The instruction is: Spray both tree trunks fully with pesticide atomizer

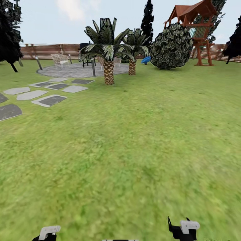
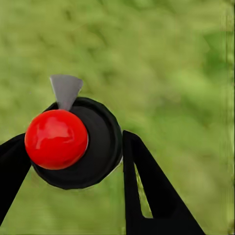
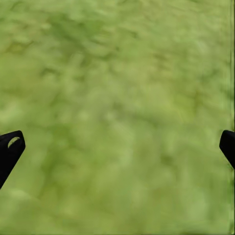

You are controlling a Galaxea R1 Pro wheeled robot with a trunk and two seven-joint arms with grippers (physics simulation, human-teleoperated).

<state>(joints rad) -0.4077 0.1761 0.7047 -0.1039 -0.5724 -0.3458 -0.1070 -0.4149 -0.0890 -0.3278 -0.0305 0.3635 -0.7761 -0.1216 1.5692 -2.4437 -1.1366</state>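
Observation:
In the left wrist view the pesticide atomizer sits between my left gripper's two black fingers: a round black body, a red ball cap and a small grey nozzle. The fingers press its sides, and blurred grass lies below it. My right gripper is open, its fingertips wide apart over bare lawn with nothing between them. Both wrists peek in at the head view's lower edge, left gripper and right gripper. The two trees to spray and their trunks are out of view.
Open lawn stretches ahead. Grey paving slabs run at the left toward a round paved patio with chairs. Two short palms, a round bush, a wooden play tower and the slat fence stand far off.

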